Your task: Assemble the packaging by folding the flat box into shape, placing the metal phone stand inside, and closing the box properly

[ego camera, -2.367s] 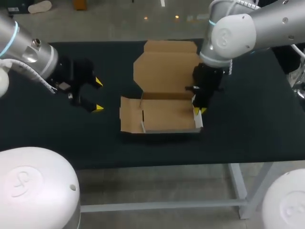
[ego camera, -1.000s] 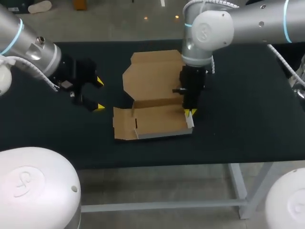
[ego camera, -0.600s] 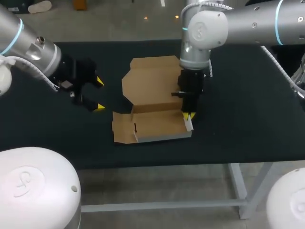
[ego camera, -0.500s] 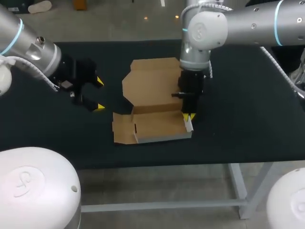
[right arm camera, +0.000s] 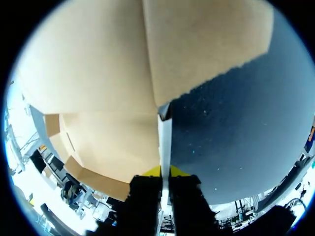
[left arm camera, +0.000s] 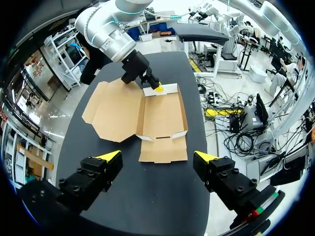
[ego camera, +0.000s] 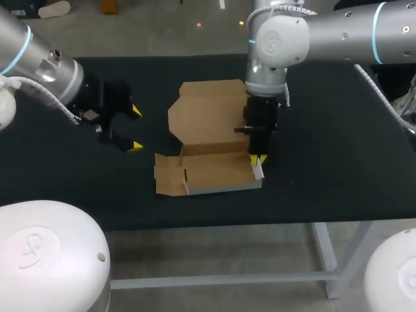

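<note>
A flat brown cardboard box (ego camera: 218,170) lies partly folded at the middle of the table, its big lid panel (ego camera: 208,109) spread flat behind the base. My right gripper (ego camera: 257,158) points down at the box's right end, shut on the raised white-edged side wall (right arm camera: 165,132). In the right wrist view that wall runs edge-on between the yellow tips (right arm camera: 165,171). My left gripper (ego camera: 133,129) hangs open to the left of the box, apart from it. In the left wrist view the box (left arm camera: 162,115) lies ahead of its wide-apart fingers (left arm camera: 110,156). No metal phone stand shows in any view.
The black table (ego camera: 325,162) carries only the box. An unfolded end flap (ego camera: 168,175) sticks out flat from the box's left end, toward my left gripper. The table's front edge runs a little below the box.
My right gripper, shut on the side wall, has dragged the box leftward across the table, then almost stopped over the last half second. My left arm has stayed put.
</note>
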### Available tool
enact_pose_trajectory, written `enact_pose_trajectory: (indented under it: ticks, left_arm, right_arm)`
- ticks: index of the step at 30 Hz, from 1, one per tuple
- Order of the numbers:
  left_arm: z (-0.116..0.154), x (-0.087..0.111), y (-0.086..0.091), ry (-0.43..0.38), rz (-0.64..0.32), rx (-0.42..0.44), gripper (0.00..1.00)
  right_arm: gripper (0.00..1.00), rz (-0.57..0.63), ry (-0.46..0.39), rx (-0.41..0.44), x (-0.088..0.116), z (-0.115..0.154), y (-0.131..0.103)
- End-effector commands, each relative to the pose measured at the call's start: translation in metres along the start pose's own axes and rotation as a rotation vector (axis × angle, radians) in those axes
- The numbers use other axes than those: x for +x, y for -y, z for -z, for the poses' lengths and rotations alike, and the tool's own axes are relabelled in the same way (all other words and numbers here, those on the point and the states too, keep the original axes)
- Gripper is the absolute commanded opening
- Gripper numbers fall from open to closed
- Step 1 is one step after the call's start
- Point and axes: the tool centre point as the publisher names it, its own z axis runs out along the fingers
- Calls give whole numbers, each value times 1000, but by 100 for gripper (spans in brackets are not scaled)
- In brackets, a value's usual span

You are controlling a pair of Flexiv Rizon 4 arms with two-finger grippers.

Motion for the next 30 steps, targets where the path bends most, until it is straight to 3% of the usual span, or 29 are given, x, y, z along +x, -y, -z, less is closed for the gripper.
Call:
enact_pose_trajectory:
  ticks: [1,7,18,30]
  left_arm:
    - [0,0,1,-2,1,-5,100]
    - [0,0,1,-2,1,-5,100]
    - [0,0,1,-2,1,-5,100]
    - [0,0,1,-2,1,-5,100]
  right_arm:
    - [0,-7,15,0,4,0,-2]
    - [7,-15,20,-18,4,-1,-3]
    - [5,-53,21,-68,1,-2,-7]
    - [15,-78,28,-85,-3,-4,-15]
